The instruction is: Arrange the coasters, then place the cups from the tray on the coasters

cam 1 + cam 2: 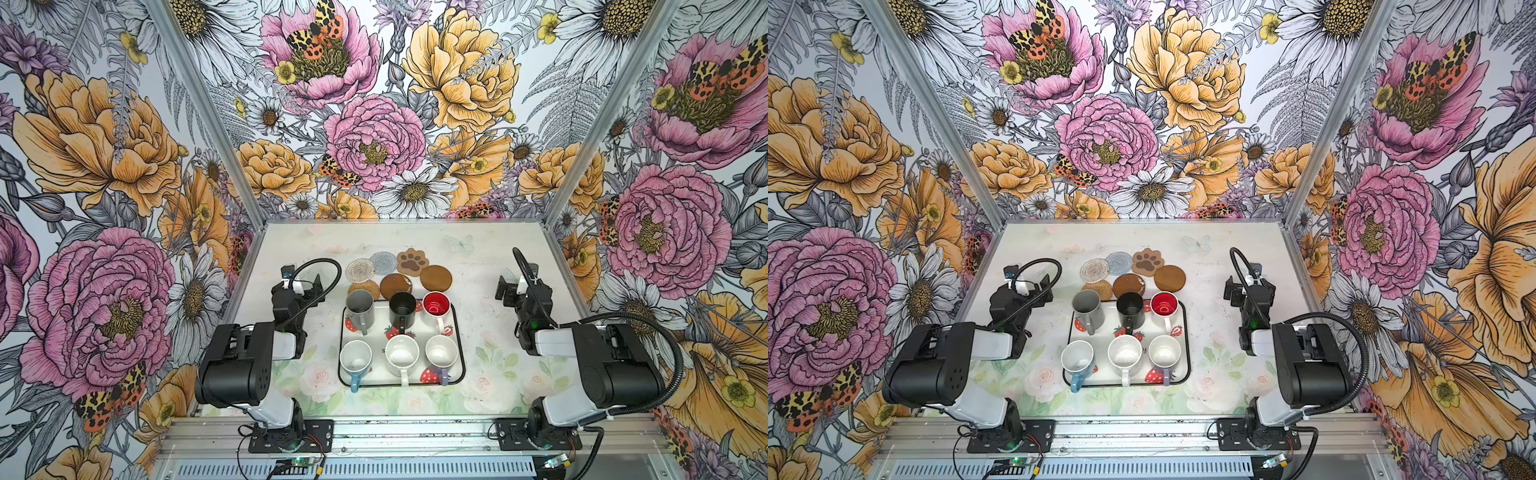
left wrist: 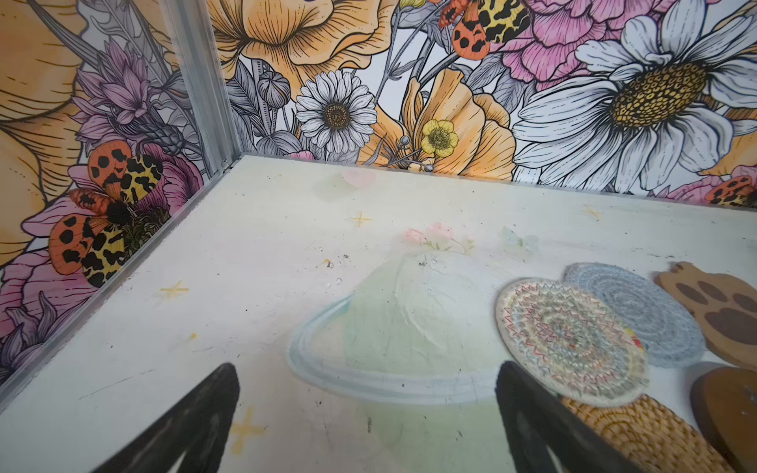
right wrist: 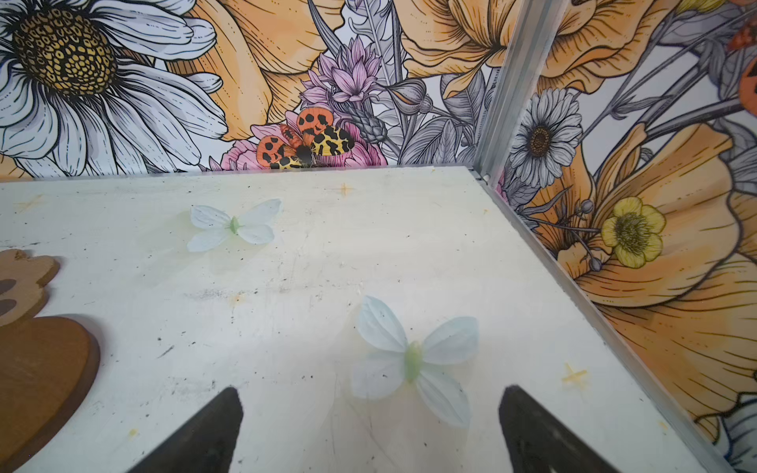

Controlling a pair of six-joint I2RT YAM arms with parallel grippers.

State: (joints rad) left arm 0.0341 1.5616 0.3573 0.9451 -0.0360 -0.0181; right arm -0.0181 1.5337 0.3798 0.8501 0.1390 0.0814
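Both hands hang wide and empty: left hand (image 2: 367, 366) near the coasters (image 1: 435, 277), right hand (image 3: 370, 389) well apart. Six coasters lie bunched, some overlapping, beyond the tray (image 1: 377, 330), which holds all six cups (image 1: 402, 353). Arranging isn't begun; I'd first spread the coasters over the table (image 1: 478, 257).

A tray (image 1: 376, 375) and six clustered coasters (image 1: 395, 285) were borne by the pale table (image 1: 478, 257); the coasters were set just behind it.

No text reads in full. On the tray (image 1: 380, 378) only a stray dark letter of a printed word shows beside the all-white cup (image 1: 402, 354) — the rest hidden.
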